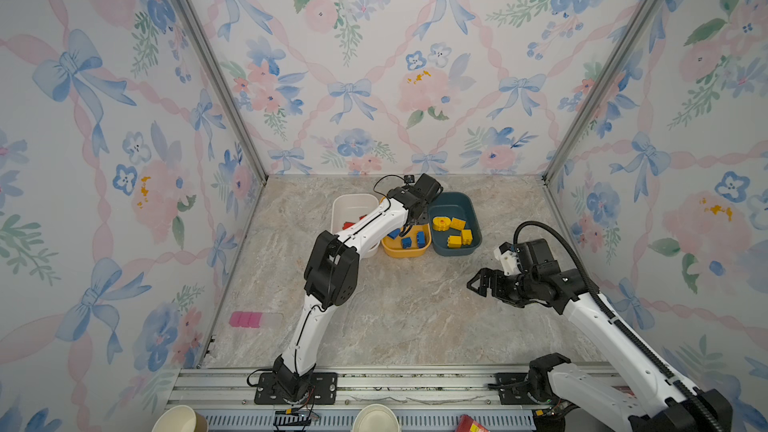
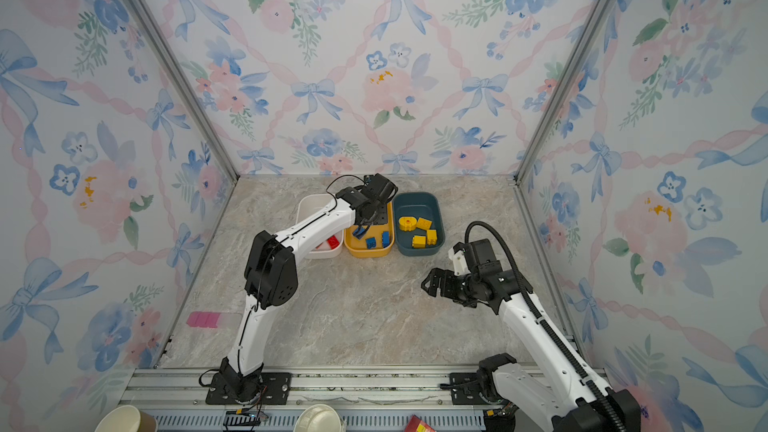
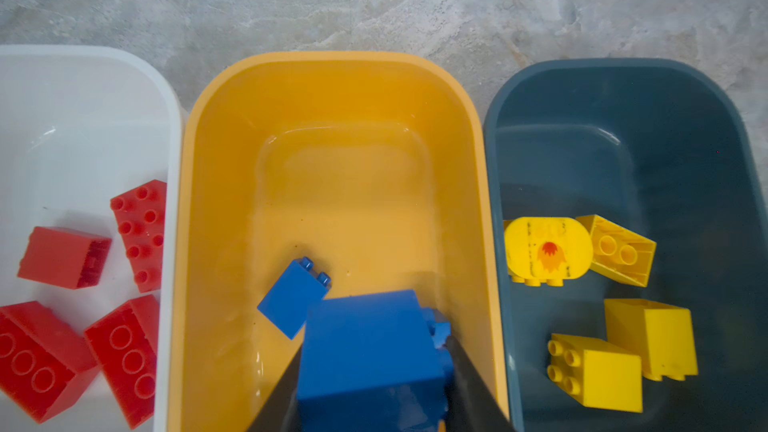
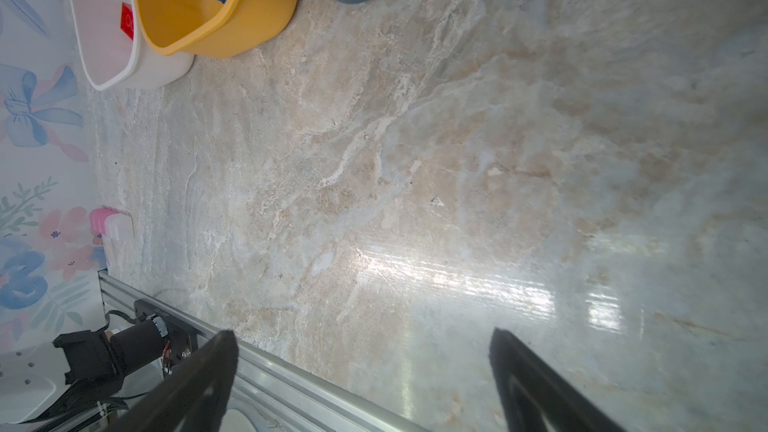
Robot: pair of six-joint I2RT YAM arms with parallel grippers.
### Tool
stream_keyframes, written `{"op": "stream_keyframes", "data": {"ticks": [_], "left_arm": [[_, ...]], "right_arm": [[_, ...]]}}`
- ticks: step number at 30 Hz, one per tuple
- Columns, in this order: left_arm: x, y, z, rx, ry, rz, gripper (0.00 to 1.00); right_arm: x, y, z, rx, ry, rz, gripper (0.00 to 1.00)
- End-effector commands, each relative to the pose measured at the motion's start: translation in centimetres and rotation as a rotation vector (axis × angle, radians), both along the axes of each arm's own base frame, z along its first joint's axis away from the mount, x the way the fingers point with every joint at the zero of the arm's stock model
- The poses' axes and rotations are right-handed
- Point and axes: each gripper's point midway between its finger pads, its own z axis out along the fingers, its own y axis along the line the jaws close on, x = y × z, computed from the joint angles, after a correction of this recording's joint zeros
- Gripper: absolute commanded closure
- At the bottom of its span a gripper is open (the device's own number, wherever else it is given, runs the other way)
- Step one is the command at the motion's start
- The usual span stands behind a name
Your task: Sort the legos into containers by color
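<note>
We see a flat pink block [image 1: 245, 320] on the marble desk [image 1: 415, 309] by the floral wall [image 1: 104, 201]. Below the aluminium rail [image 1: 415, 384] stand a brown paper cup [image 1: 179, 419] and a white paper cup [image 1: 376, 418].

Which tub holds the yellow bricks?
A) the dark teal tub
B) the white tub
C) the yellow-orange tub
A: in the left wrist view the yellow bricks all lie inside the dark teal tub.

Tbl [image 1: 415, 317] w/ white tub [image 1: 353, 200], yellow tub [image 1: 405, 252], teal tub [image 1: 457, 252], pink block [image 1: 245, 320].
</note>
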Motion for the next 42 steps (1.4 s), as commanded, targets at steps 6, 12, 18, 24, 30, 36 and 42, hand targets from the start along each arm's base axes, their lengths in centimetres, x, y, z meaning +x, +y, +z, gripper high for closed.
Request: {"op": "stream_keyframes", "data": {"ticks": [6, 12, 18, 24, 30, 36, 42], "left_arm": [[0.8, 0.9, -2.6, 0.054, 0.037, -0.012, 0.68], [0.8, 0.8, -2.4, 0.053, 0.032, -0.013, 0.43], [0.6, 0.8, -1.2, 0.055, 0.008, -0.014, 0.29], [0.0, 0.9, 0.9, 0.087, -0.046, -0.021, 0.23], [-1.6, 2.2, 3.9, 0.144, -0.157, -0.011, 0.17], [-3.9, 5.7, 5.9, 0.176, -0.264, 0.028, 0.08], [-6.0, 10.3, 7.3, 0.169, -0.366, 0.083, 0.02]], "right_arm": [[0.6, 0.1, 0.4, -0.010, -0.012, -0.016, 0.03], [0.6, 0.0, 0.4, -0.015, -0.015, -0.014, 0.03], [0.6, -0.1, 0.3, -0.020, -0.020, -0.014, 0.03], [1.1, -0.3, 0.7, -0.039, -0.040, -0.009, 0.03], [3.0, -1.3, 1.7, -0.079, -0.095, -0.021, 0.03], [6.0, -2.8, 3.0, -0.150, -0.174, -0.040, 0.03], [9.2, -4.3, 4.1, -0.214, -0.258, -0.061, 0.03]]}}
